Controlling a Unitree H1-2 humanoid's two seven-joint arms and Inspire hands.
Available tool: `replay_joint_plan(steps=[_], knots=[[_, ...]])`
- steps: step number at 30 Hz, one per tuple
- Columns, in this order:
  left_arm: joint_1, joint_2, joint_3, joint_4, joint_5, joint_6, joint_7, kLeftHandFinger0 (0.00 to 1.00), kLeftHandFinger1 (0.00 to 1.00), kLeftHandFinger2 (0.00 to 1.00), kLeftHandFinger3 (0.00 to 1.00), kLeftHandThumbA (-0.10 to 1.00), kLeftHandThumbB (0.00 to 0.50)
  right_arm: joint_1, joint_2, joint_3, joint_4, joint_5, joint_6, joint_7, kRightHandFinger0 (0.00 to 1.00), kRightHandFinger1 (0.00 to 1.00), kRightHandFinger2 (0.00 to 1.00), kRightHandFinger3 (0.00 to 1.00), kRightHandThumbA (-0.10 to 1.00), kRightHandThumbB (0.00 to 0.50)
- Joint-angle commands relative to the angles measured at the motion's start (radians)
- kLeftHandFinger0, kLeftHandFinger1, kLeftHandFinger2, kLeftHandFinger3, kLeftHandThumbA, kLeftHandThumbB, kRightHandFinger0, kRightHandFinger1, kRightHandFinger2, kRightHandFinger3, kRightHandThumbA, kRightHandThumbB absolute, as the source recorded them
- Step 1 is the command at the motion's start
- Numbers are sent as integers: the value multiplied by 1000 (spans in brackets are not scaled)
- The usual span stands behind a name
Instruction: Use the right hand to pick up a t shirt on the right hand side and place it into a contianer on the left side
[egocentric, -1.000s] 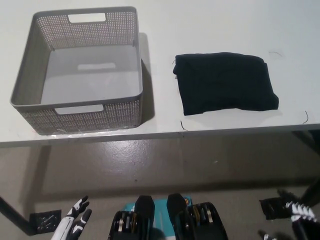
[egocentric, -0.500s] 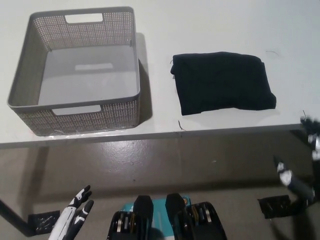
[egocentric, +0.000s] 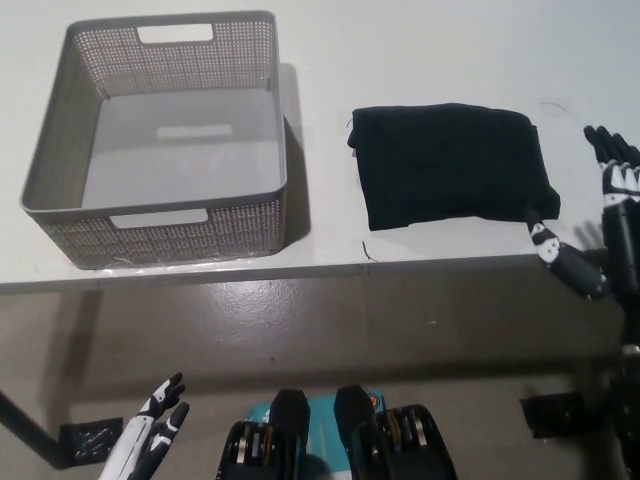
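A folded black t shirt (egocentric: 452, 165) lies on the right part of the white table (egocentric: 400, 50). Left of it stands a grey mesh basket (egocentric: 155, 205) with cut-out handles; nothing is in it. My black right hand (egocentric: 600, 220) is open at the right edge of the view, just right of the shirt and over the table's front corner, one fingertip in line with the shirt's lower right corner. My white left hand (egocentric: 150, 430) rests low at the bottom left, fingers apart, below table level.
The table's front edge (egocentric: 300, 272) runs across the middle of the view, with a grey floor (egocentric: 300, 330) below it. Loose dark threads (egocentric: 368, 250) lie on the table near the shirt.
My right hand has risen from the bottom right corner to well above the table, beside the shirt. The left hand has hardly moved.
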Motion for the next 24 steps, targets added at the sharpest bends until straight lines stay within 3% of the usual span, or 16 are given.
replay_joint_plan(steps=[1,6,9,16,19,24], knots=[[-6,10,5,-17,9,-31,3,863,968,1000,1000,1000,500,-65,-1,0,40,-4,29,11,1000,1000,1000,1000,739,500],[-3,10,5,-25,12,-27,2,863,968,1000,1000,1000,475,-114,-1,10,129,-8,32,5,1000,1000,1000,1000,723,500],[-3,7,7,-28,9,-21,2,869,967,1000,1000,1000,487,-149,-2,21,188,-9,39,6,1000,1000,1000,1000,674,500],[0,5,8,-32,6,-29,2,852,948,1000,1000,1000,477,-213,16,46,323,11,56,20,1000,1000,1000,1000,766,500],[-3,5,8,-32,9,-25,2,848,946,1000,1000,1000,491,-221,21,56,356,13,45,2,1000,1000,1000,1000,717,500],[-2,6,8,-38,12,-22,0,851,939,1000,1000,1000,494,-225,38,79,393,-1,64,-7,1000,1000,1000,1000,756,500]])
